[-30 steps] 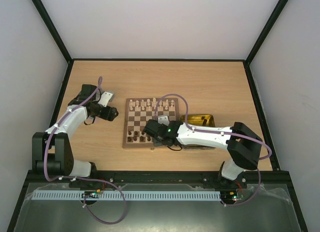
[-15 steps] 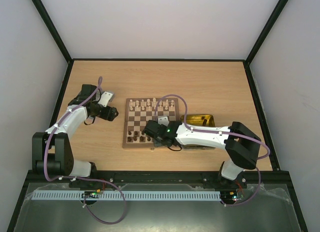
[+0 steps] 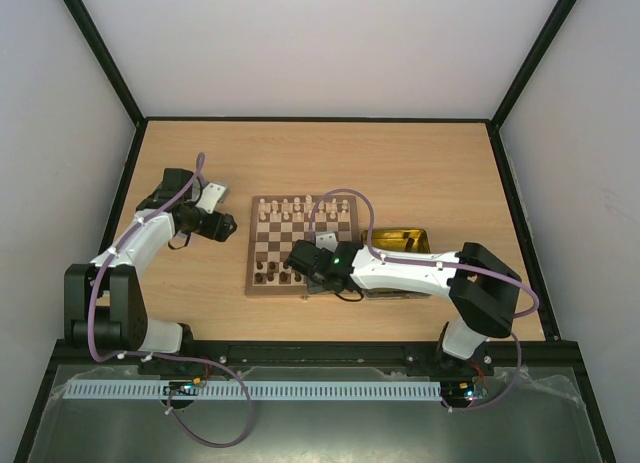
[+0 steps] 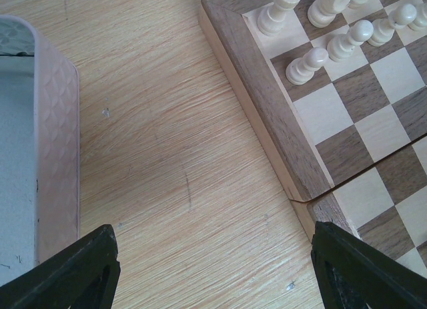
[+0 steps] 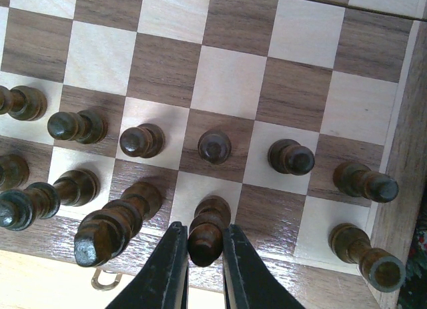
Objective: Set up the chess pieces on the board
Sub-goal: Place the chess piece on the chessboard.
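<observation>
One dark piece [image 5: 208,223] sits pinched in the right gripper [image 5: 204,269] on the near row of the board [image 5: 405,142]. A tilted release could topple close neighbours [image 5: 112,230]. The left gripper [image 4: 213,255] gapes wide.

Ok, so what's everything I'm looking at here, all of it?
table: one, light wood, under everything.
chessboard: one, brown checks, mid-table.
pale pieces: many, cream, far rows.
dark pieces: many, brown, near rows.
tin: one, yellow inside, right of the chessboard.
lid: one, silver, left of the chessboard.
left gripper: one, black, open over table between lid and chessboard.
right gripper: one, black, shut on a dark piece, nearest row.
</observation>
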You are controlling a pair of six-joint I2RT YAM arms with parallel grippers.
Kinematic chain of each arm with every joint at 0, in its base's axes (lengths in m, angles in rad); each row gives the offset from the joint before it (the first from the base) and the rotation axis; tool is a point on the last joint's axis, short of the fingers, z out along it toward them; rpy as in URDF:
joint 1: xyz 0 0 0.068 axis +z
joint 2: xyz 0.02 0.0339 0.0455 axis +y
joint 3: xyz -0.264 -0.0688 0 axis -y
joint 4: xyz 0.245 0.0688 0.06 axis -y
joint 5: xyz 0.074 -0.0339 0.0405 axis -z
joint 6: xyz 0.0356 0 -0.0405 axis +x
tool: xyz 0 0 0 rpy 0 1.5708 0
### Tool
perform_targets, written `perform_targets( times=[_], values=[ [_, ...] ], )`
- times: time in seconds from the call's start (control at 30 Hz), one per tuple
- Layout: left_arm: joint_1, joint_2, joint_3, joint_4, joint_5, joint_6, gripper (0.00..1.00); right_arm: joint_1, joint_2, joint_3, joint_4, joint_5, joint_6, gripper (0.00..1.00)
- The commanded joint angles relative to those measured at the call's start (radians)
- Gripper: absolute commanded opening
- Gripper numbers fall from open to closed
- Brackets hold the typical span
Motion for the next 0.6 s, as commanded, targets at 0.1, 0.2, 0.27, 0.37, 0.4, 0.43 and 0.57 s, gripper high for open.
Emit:
perform_targets(
  times=[0.1, 0.2, 0.27, 0.37, 0.4, 0.43, 0.57],
  values=[
    [0.005, -0.007, -0.014, -0.003, 0.011, 0.000, 0.79, 0.008, 0.006, 0.001, 0.009, 0.034, 0.019, 0.11],
    [0.006, -0.007, -0.013, -0.003, 0.011, 0.000, 0.79, 0.006, 0.003, -0.002, 0.010, 0.035, 0.023, 0.11],
    [0.006, -0.007, -0.014, -0.004, 0.011, 0.000, 0.79, 0.007, 0.000, -0.004, 0.013, 0.034, 0.023, 0.11],
    [0.005, -0.006, -0.014, -0.003, 0.011, 0.000, 0.79, 0.007, -0.003, -0.006, 0.016, 0.033, 0.026, 0.11],
    [0.005, -0.006, -0.013, -0.004, 0.010, 0.000, 0.79, 0.006, -0.003, -0.007, 0.017, 0.033, 0.025, 0.11],
    [0.005, -0.006, -0.014, -0.003, 0.011, 0.000, 0.79, 0.007, -0.002, -0.008, 0.017, 0.034, 0.025, 0.11],
    [0.005, -0.008, -0.014, -0.003, 0.010, 0.000, 0.79, 0.006, -0.003, -0.011, 0.021, 0.027, 0.026, 0.11]
  ],
)
